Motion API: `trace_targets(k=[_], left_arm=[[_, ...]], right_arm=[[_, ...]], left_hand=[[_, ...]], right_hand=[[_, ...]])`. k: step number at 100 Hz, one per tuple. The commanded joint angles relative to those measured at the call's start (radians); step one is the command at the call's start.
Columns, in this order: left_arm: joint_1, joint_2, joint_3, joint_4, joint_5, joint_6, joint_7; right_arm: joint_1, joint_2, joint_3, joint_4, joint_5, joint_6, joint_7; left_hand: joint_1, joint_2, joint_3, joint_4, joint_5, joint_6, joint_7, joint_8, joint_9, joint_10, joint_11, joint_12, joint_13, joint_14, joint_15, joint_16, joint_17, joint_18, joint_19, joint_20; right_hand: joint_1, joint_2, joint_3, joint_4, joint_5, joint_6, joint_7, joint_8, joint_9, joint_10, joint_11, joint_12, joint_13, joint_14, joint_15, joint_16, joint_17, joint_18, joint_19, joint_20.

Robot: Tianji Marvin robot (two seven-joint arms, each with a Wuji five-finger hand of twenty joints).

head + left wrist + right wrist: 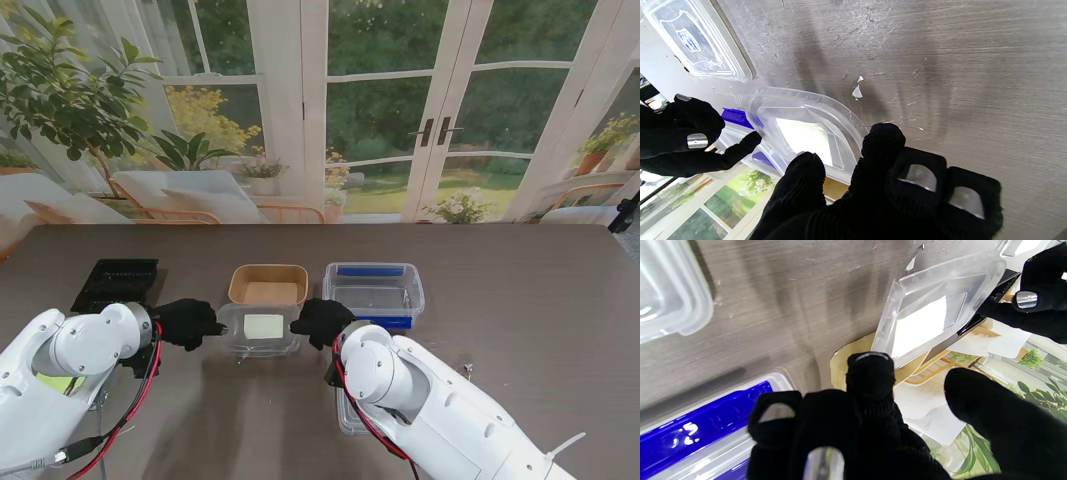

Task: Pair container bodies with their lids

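lid (262, 328) clear | pinched between left robot hand (187, 322) | right robot hand (321, 322)

Both white arms rise from the near corners and bend inward toward each other. The left hand (188, 322) and the right hand (322, 322), both in black gloves, face each other with fingers partly curled, fingertips (883, 135) pressing from opposite sides.
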Motion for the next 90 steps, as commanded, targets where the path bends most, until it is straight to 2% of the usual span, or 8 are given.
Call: trace_targets(k=[1,58,90], left_arm=[[-0.007,-0.006,0.008,0.004,-0.009,-0.006,-0.024],[-0.05,-0.009,0.033,0.069,-0.024,-0.016,-0.012],[-0.09,-0.012,0.05,0.129,-0.04,-0.029,0.001]], right_arm=[[0.004,-0.015,-0.008,0.002,0.007,-0.008,0.016],[0.034,-0.032,-0.018,0.054,0.03,-0.015,-0.001],[0.074,-0.051,-0.039,0.097,0.048,-0.015,-0.011]], left_hand=[[0.011,0.051,-0.007,0.012,0.0,-0.158,-0.022,-0.009,-0.006,0.104,-0.001,-0.007,0.002,0.042,0.002,0.01,-0.018,0.001,0.029,0.023],[0.011,0.05,-0.008,0.012,-0.001,-0.159,-0.023,-0.009,-0.007,0.102,-0.001,-0.007,0.001,0.043,0.0,0.011,-0.021,0.002,0.026,0.024],[0.011,0.05,-0.008,0.012,-0.002,-0.16,-0.023,-0.01,-0.009,0.104,-0.003,-0.007,0.0,0.045,-0.002,0.011,-0.022,0.003,0.024,0.025]], right_hand=[[-0.033,0.021,-0.006,0.015,-0.008,-0.187,-0.038,-0.02,0.105,0.08,0.019,0.004,0.002,-0.076,0.088,0.002,0.468,0.012,0.225,-0.027],[-0.031,0.019,-0.005,0.015,-0.007,-0.188,-0.037,-0.019,0.105,0.082,0.016,0.001,0.002,-0.076,0.087,0.002,0.468,0.013,0.225,-0.028],[-0.032,0.017,-0.003,0.014,-0.007,-0.187,-0.036,-0.019,0.105,0.083,0.015,0.001,0.002,-0.07,0.087,0.001,0.468,0.013,0.225,-0.028]])
